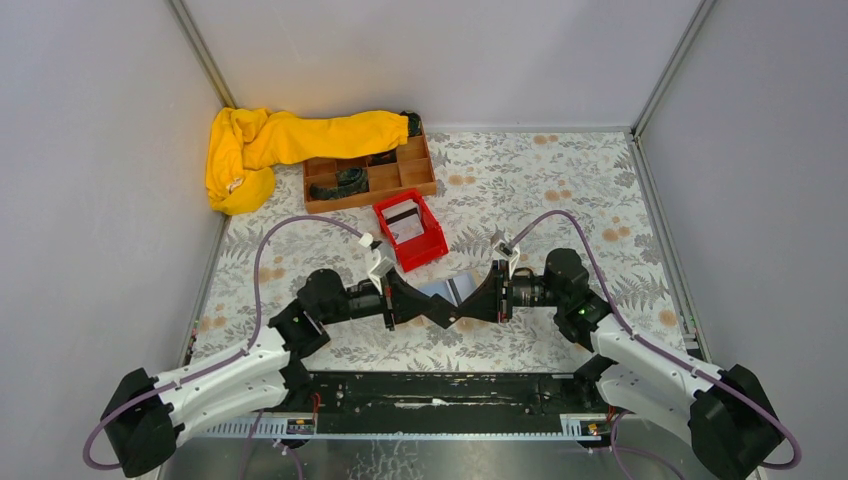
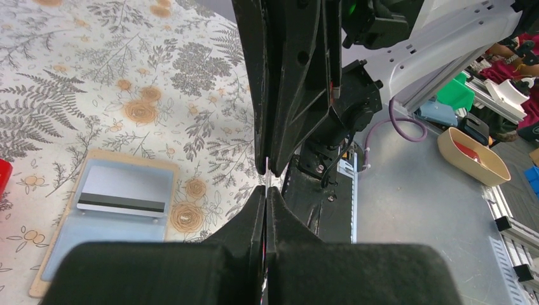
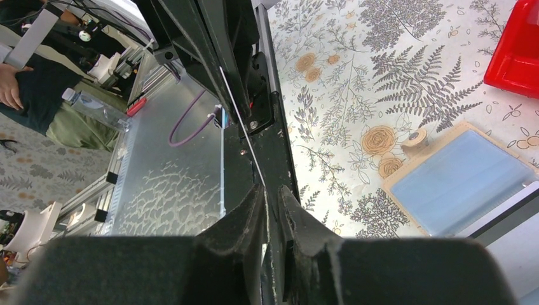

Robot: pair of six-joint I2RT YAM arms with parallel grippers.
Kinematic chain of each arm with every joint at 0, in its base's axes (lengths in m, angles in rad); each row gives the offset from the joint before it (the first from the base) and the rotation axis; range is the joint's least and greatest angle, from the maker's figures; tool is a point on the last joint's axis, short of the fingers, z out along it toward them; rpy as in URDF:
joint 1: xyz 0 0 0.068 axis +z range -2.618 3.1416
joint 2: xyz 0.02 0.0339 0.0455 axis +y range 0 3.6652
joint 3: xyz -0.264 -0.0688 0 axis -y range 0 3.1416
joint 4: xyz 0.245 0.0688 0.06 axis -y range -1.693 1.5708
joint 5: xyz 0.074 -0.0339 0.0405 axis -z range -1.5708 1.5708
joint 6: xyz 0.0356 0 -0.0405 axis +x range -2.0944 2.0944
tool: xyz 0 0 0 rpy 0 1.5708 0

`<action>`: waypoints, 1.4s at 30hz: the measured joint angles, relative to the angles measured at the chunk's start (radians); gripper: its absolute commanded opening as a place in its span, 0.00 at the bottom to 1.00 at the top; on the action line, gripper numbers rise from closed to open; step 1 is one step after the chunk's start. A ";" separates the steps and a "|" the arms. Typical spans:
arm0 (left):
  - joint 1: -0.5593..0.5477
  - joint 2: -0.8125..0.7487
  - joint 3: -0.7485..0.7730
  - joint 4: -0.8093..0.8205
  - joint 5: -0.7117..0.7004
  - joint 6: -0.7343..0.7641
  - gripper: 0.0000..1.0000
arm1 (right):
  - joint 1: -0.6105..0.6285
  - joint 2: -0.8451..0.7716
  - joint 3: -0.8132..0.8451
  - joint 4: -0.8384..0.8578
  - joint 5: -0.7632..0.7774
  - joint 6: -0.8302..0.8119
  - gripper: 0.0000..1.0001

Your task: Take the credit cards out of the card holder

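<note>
Over the floral tablecloth (image 1: 560,190), top view: left gripper (image 1: 446,310) and right gripper (image 1: 470,302) are meeting tip to tip above the card holder (image 1: 437,290), mid-width toward the near edge. Left wrist: left jaws are clamping a credit card (image 2: 267,181) edge-on; holder is lying open, striped card (image 2: 121,190) inside. Right wrist: right jaws are standing slightly apart around its edge.

White-shelled arms (image 1: 235,372), black wrists (image 1: 325,297), black wedge fingers (image 2: 250,221), looping purple cables (image 1: 262,256).
</note>
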 measured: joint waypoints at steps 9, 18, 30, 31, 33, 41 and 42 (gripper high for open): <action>0.012 -0.015 0.000 0.000 -0.004 -0.003 0.00 | 0.000 0.010 0.000 0.033 -0.003 0.005 0.00; 0.015 -0.039 -0.013 -0.004 -0.077 -0.011 0.68 | 0.000 0.013 0.035 -0.050 0.019 -0.072 0.00; 0.015 -0.350 -0.171 -0.008 -0.463 -0.109 0.91 | 0.000 0.360 0.579 -0.586 0.142 -0.582 0.00; 0.015 -0.369 -0.180 -0.009 -0.486 -0.117 0.91 | 0.000 0.417 0.644 -0.645 0.151 -0.638 0.00; 0.015 -0.403 -0.195 -0.019 -0.516 -0.132 0.91 | 0.000 0.522 0.755 -0.726 0.177 -0.729 0.00; 0.015 -0.503 -0.201 -0.135 -0.587 -0.145 0.91 | -0.002 0.904 1.167 -0.962 0.296 -0.975 0.00; 0.015 -0.522 -0.201 -0.157 -0.600 -0.145 0.90 | -0.003 0.951 1.225 -0.991 0.307 -0.993 0.00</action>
